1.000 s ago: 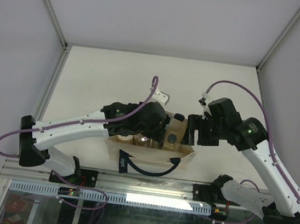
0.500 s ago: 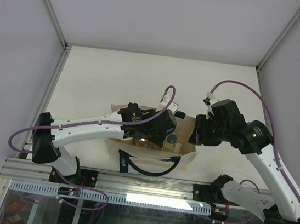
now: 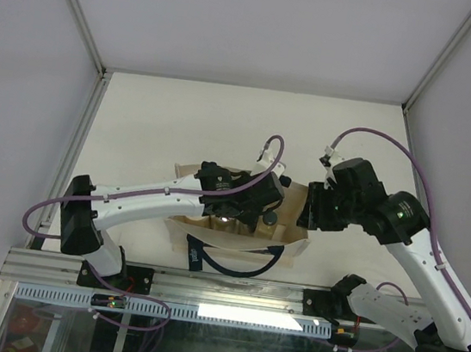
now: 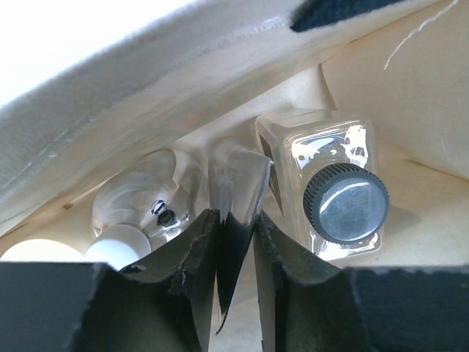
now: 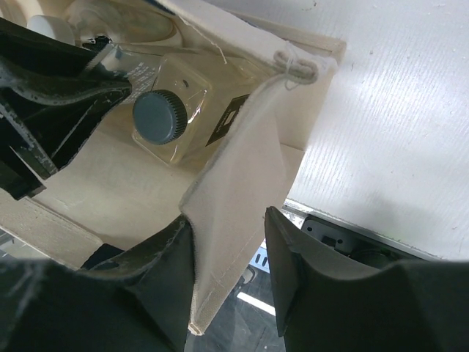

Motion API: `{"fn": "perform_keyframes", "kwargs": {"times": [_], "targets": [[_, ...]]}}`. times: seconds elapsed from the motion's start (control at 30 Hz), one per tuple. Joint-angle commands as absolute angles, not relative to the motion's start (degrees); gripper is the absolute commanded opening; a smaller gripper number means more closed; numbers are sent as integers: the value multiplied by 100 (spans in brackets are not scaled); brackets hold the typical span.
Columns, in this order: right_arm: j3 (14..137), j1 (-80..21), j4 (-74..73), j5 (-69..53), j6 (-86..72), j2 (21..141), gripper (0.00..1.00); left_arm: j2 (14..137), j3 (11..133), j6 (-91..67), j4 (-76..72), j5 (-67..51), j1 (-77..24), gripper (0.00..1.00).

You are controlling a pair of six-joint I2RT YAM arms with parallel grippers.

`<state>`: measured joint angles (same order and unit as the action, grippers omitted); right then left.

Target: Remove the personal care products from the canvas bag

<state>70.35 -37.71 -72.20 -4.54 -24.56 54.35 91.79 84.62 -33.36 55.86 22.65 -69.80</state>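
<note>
1. Left gripper [image 4: 234, 224] is down inside the canvas bag [image 3: 235, 244]. Its jaws are pinched almost together on the crimped end of the flat silvery tube [image 4: 238, 176]. The tube is inside the bag, crimped end up.
2. Clear bottle [image 4: 322, 150] with dark cap [image 4: 344, 204] is also in the bag, just beside the tube on the side toward the bag's right end wall. The cap faces up.
3. Silvery bottle [image 4: 139, 187] sits on the tube's other side, toward the bag's left end, also inside.
4. A pale rounded shape further toward the bag's left end is too washed out in the left wrist view to identify.
5. Right gripper [image 5: 229, 220] is at the bag's right end wall, one finger on the bag's inner side and one on the outer. The wall fabric runs between them but leaves a gap to the outer finger, so it is not clamped on the canvas.
6. The bag sits on the table [image 3: 182, 117] with its mouth open. Navy handle [image 3: 232, 267] hangs over the bag's near side, with the arm bases just beyond that side.
</note>
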Motion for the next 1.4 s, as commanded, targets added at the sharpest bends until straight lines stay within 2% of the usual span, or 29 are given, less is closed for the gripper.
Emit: {"fn": "perform_keyframes", "kwargs": {"times": [0.0, 0.2, 0.3, 0.37, 1.37], "targets": [[6985, -3789, -7120, -431, -2426, 5322, 43, 9193, 8741, -3237, 5615, 2452, -7031, 25], [7031, -3790, -7110, -388, -2400, 5291, 43, 9302, 8760, -3183, 5628, 2539, -7039, 21], [6994, -3794, -7087, -387, -2391, 5284, 43, 9342, 8865, -3192, 5729, 2540, -7037, 5], [6964, -3791, -7068, -395, -2395, 5269, 43, 9335, 9034, -3235, 5864, 2584, -7034, 0], [6861, -3789, -7004, -365, -2343, 5145, 47, 7957, 10802, -4597, 7106, 1849, -7036, 0]]}}
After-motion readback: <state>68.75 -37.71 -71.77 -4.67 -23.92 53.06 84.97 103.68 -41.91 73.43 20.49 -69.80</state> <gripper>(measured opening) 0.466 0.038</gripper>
